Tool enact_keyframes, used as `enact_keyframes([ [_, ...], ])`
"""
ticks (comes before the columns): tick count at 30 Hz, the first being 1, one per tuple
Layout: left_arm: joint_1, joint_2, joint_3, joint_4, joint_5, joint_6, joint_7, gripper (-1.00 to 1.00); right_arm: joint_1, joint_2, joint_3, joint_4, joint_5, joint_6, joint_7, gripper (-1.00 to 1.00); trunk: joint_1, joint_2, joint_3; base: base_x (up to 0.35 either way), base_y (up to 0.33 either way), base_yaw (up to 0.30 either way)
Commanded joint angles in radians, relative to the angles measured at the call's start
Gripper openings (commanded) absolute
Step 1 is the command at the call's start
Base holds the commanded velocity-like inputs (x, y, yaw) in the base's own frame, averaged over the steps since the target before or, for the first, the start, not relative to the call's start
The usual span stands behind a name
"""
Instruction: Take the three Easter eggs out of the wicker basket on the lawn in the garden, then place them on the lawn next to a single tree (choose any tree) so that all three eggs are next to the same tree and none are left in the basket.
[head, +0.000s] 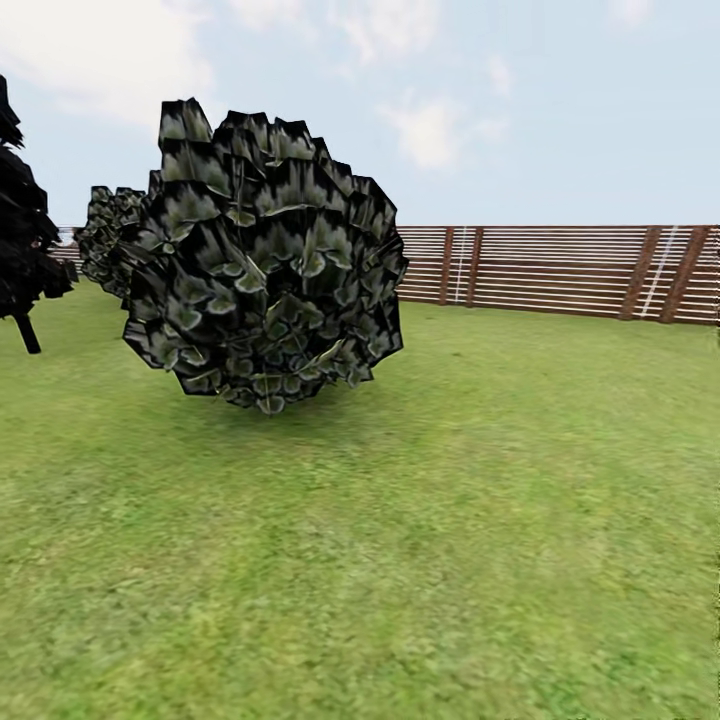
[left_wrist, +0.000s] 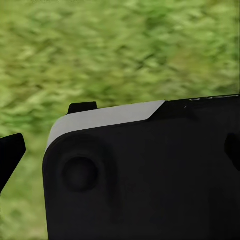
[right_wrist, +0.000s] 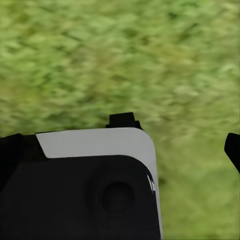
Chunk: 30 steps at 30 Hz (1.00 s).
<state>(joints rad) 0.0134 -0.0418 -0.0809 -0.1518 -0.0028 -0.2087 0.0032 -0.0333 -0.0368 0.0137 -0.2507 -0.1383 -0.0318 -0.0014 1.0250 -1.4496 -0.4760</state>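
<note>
Stretching across the whole head view, the lawn (head: 430, 560) runs back to a brown slatted fence (head: 560, 270) under a pale cloudy sky (head: 520, 100). A big round bush (head: 265, 255) of dark grey-green leaves sits on the grass left of centre, with a smaller one (head: 100, 235) just behind it. A black, thin-stemmed tree (head: 25, 230) stands at the left edge. Each wrist view looks down on blurred grass past a black and grey housing. Black tips of the left hand (left_wrist: 45, 130) and right hand (right_wrist: 175, 132) stand well apart at its edges, so both are open. Nothing sits between the tips.
</note>
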Motion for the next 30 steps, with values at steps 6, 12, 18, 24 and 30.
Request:
enact_keyframes([
  [6,0.0,0.0,-0.006,-0.002,0.0,-0.001,0.001,1.0,0.0,0.003,0.002,0.001,-0.009,-0.003,0.0,1.0,0.0,0.0,-0.001,0.0,0.0,-0.096],
  [12,0.0,0.0,-0.007,-0.002,0.0,-0.001,0.001,1.0,0.0,0.002,0.002,0.001,-0.009,-0.002,0.001,1.0,0.0,0.0,-0.001,0.0,0.0,-0.141],
  [18,0.0,0.0,-0.007,-0.002,0.0,-0.001,0.001,1.0,0.0,0.001,0.0,0.001,-0.009,-0.001,0.001,1.0,0.0,0.0,-0.001,0.0,0.0,-0.213],
  [24,0.0,0.0,-0.006,-0.002,0.0,-0.001,0.001,1.0,0.0,-0.001,0.0,0.001,-0.009,-0.001,0.002,1.0,0.0,0.0,-0.001,0.0,0.0,-0.246],
  [30,0.0,0.0,-0.006,-0.002,0.0,-0.001,0.001,1.0,0.0,0.0,0.0,0.001,-0.008,0.0,0.002,1.0,0.0,0.0,-0.001,0.0,0.0,-0.248],
])
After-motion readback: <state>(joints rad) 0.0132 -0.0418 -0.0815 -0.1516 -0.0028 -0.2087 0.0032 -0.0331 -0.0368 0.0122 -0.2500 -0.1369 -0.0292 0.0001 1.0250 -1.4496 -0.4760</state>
